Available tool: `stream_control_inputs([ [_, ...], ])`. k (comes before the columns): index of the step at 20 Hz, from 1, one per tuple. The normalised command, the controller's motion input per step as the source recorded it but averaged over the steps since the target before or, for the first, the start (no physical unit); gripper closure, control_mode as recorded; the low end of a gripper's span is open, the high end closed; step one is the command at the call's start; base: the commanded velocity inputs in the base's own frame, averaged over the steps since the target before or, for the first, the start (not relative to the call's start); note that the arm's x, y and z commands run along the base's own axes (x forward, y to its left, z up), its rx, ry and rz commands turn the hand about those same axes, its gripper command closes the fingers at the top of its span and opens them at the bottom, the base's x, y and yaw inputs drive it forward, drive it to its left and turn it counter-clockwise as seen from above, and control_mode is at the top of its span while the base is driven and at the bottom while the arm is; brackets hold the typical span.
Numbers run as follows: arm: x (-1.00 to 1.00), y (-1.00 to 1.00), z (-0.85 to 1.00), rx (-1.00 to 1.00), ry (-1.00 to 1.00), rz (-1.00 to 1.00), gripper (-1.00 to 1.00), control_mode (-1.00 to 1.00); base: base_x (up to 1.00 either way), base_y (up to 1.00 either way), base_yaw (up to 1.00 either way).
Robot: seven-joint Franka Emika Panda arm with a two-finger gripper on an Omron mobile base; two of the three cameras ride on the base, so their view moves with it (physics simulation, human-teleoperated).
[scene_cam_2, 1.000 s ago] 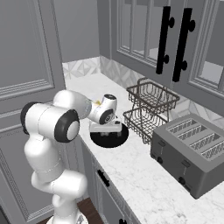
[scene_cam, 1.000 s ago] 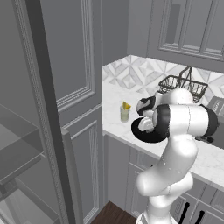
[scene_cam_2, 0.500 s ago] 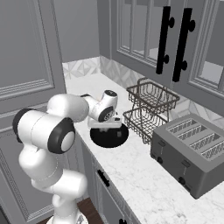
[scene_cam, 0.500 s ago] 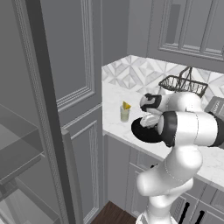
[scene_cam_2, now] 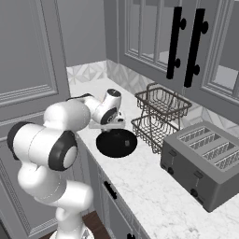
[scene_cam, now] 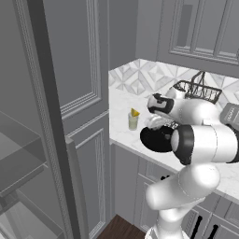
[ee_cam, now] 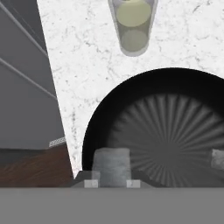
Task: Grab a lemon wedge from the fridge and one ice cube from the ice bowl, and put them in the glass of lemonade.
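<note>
Left base view, left to right. Fridge (scene_cam: 32, 140): occupying the left half of the frame, door standing open, glass shelves showing at lower left. Cabinet (scene_cam: 84, 70): paneled grey, rising just right of the fridge. Glass (scene_cam: 133, 121): standing on the counter (scene_cam: 122, 105) at centre frame, holding pale liquid, with the lemon wedge (scene_cam: 135, 112) sitting at its top. Bowl (scene_cam: 156, 139): black, lying right of the glass near the counter's front edge, partly hidden by the arm. Basket (scene_cam: 198, 88): dark wire, sitting at upper right behind the arm.

Right base view, left to right. Arm reaching from lower left toward centre; gripper (scene_cam_2: 108, 125) hanging over the far rim of the bowl (scene_cam_2: 116, 143), fingers not clear here. Basket (scene_cam_2: 158, 116): two-tier, standing right of the bowl. Toaster (scene_cam_2: 205, 161): grey, sitting at lower right. Wall cabinets with black handles (scene_cam_2: 184, 42) running along the top right.

Hand view, left to right. Cabinet front and floor showing at far left. Ice cube (ee_cam: 112, 163): pale grey block sitting at bottom centre between the finger tips; gripper (ee_cam: 112, 181) standing narrow and closed around it, holding it lifted above the bowl. Bowl (ee_cam: 175, 127): ribbed inside, taking the lower right; a second cube (ee_cam: 217, 158) lying at its right edge. Glass (ee_cam: 132, 24): standing at top centre, apart from the bowl.
</note>
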Motion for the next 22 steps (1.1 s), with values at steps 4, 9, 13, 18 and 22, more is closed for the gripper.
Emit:
stream_control_inputs([
  [4, 0.39, 0.43, 0.57, 0.00, -0.09, 0.01, 1.00, -1.00, 0.00, 0.00, 0.00],
  [9, 0.08, 0.18, 0.40, -0.12, -0.07, -0.01, 1.00, -1.00, 0.00, 0.00, 0.00],
  [13, 0.29, 0.08, 0.26, -0.19, 0.00, -0.04, 1.00, -1.00, 0.00, 0.00, 0.00],
  [18, 0.22, 0.31, 0.36, -0.08, -0.04, 0.00, 1.00, -1.00, 0.00, 0.00, 0.00],
  [22, 0.00, 0.25, 0.27, 0.00, -0.17, 0.00, 1.00, -1.00, 0.00, 0.00, 0.00],
])
